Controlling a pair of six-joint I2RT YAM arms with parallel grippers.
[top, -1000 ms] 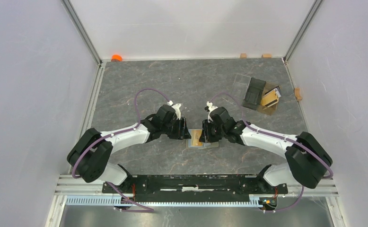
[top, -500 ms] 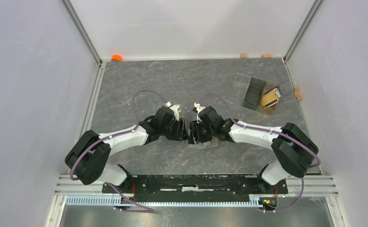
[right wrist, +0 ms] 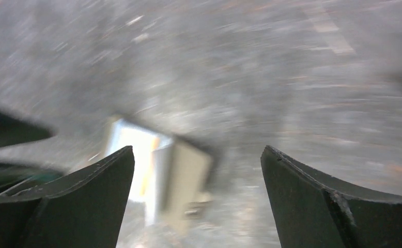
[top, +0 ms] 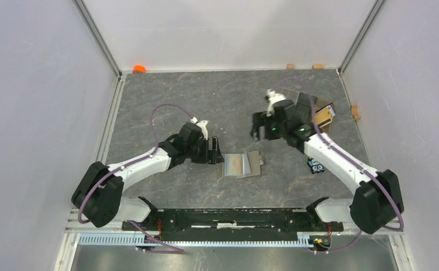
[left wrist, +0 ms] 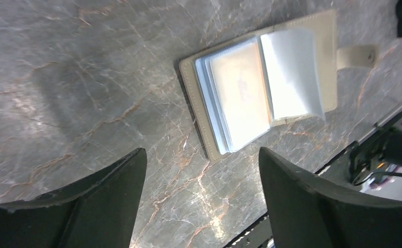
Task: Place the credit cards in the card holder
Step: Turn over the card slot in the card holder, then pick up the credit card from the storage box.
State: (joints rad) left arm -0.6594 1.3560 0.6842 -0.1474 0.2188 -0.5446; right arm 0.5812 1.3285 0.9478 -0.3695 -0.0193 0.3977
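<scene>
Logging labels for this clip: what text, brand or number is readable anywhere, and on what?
None is readable.
On the card in the card holder: faint print, too blurred to read.
On the sticker on the right arm: a picture, words too small.

card holder (top: 241, 164) unobstructed above, left jaws just beside its left edge

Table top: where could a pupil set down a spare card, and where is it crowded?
Free: the far-left stone between the orange cap and the left arm; the near strip between card holder and base rail. Crowded: beside the card holder at the left fingers, and the far-right corner around the clear box.
</scene>
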